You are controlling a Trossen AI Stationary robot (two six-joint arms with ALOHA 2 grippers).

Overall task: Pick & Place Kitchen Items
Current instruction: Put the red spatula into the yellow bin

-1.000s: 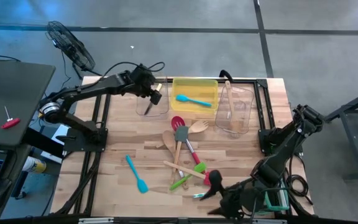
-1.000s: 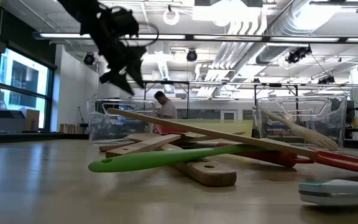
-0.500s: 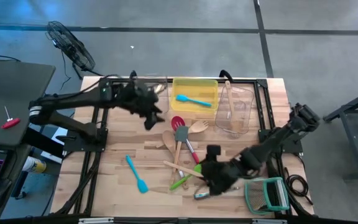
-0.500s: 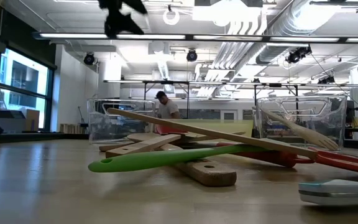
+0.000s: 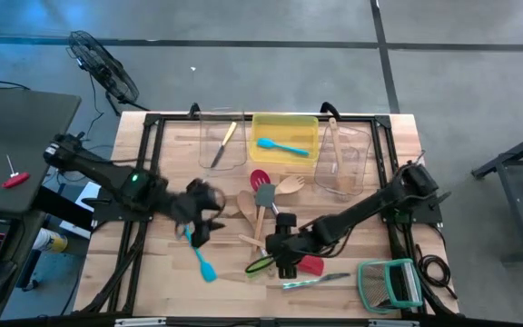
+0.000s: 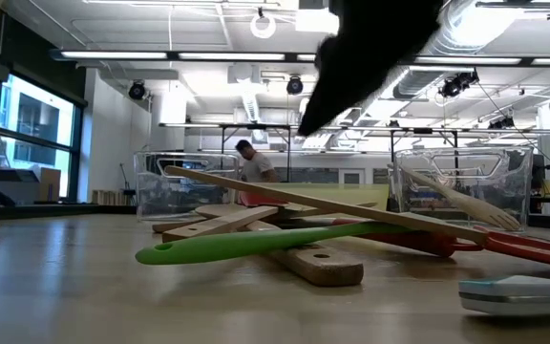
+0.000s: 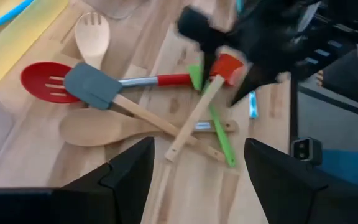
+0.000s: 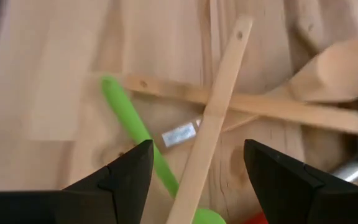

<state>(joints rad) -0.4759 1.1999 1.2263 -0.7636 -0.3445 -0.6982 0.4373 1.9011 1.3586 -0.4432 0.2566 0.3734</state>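
A pile of utensils lies at the table's middle: a red slotted spoon (image 7: 42,81), a grey spatula (image 7: 89,87), wooden spoons (image 7: 98,127), a wooden fork (image 7: 93,34), a green spatula (image 8: 129,121) and crossed wooden handles (image 8: 213,118). My right gripper (image 5: 278,254) hangs open and empty above the pile's near side. My left gripper (image 5: 203,218) is open and empty, left of the pile, above the far end of a blue spatula (image 5: 200,254) that lies flat on the table. A dark blurred gripper (image 6: 370,48) shows above the pile in the low view.
At the far edge stand a clear bin (image 5: 209,154) with one utensil (image 5: 226,142), a yellow bin (image 5: 284,123) with a blue spatula (image 5: 281,145), and a clear bin (image 5: 361,150) with wooden utensils. A metal piece (image 5: 314,282) and a green-framed wire rack (image 5: 389,283) lie near the front right.
My left gripper has gone from above the far left clear bin toward the near edge and up, to a spot left of the pile. My right gripper has gone from the near right corner toward the table's left, over the pile's near side.
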